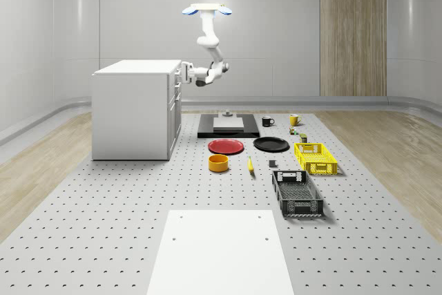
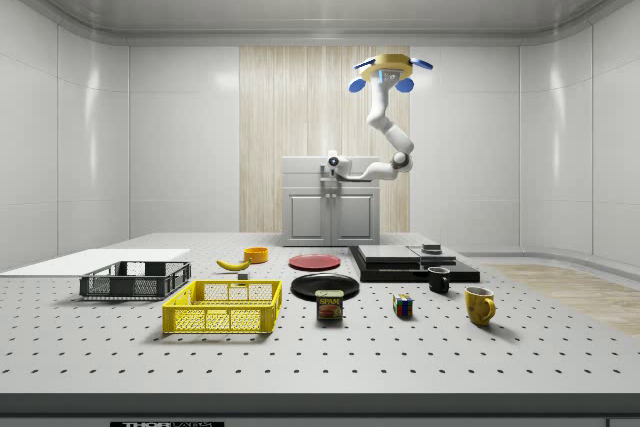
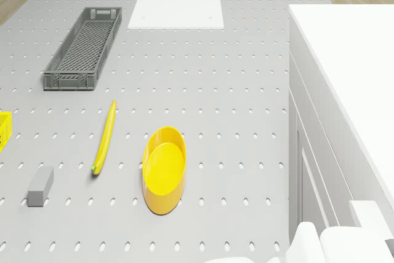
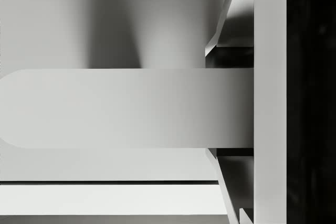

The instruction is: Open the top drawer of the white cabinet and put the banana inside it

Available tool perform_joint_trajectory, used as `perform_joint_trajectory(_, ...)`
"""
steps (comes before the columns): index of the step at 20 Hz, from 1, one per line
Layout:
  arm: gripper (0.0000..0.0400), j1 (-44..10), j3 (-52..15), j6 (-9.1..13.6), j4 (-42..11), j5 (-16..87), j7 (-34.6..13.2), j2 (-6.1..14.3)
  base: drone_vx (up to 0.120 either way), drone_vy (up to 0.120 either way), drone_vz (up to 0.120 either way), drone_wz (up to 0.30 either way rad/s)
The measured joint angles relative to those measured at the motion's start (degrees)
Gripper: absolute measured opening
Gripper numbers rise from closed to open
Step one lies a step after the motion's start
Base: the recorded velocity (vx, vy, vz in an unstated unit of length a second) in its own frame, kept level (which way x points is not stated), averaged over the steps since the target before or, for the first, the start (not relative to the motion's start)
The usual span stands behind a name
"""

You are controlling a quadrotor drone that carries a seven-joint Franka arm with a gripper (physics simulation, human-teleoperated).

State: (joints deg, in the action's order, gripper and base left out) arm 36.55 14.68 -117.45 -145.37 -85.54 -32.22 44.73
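Note:
The white cabinet (image 1: 131,110) stands at the whole-scene view's left, its top drawer (image 1: 175,79) closed. The drone (image 1: 207,10) hovers above and to the right of the cabinet's front, arm bent down toward it. My gripper (image 1: 185,72) is at the top drawer's handle (image 4: 126,108), also seen in the side view as gripper (image 2: 333,162). In the wrist view the gripper (image 4: 210,108) stands open, one finger on each side of the handle bar with thin dark gaps. The banana (image 1: 251,165) lies on the table beside an orange-yellow bowl (image 1: 218,163), far from the gripper; banana (image 3: 104,138), banana (image 2: 233,264).
A red plate (image 1: 226,146), black plate (image 1: 271,144), yellow basket (image 1: 315,158) and grey crate (image 1: 297,193) lie to the right of the cabinet. A black platform (image 1: 228,126), mugs (image 1: 294,119) and a white board (image 1: 221,250) are also on the table.

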Motion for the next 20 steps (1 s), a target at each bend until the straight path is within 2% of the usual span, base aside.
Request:
perform_joint_trajectory(3,0.0118,-0.74,0.38,0.87,-0.24,0.62,-0.14,0.42,0.000,0.000,0.000,0.000)
perform_joint_trajectory(15,0.0116,-3.48,3.07,4.68,-1.12,4.35,-1.40,2.44,0.000,0.000,0.000,0.000)
perform_joint_trajectory(18,0.0254,-3.97,3.84,5.52,-1.25,5.20,-1.64,2.87,0.000,0.000,0.000,0.000)
perform_joint_trajectory(20,0.0311,-4.17,4.16,5.87,-1.30,5.56,-1.72,3.05,0.000,0.000,0.000,0.000)
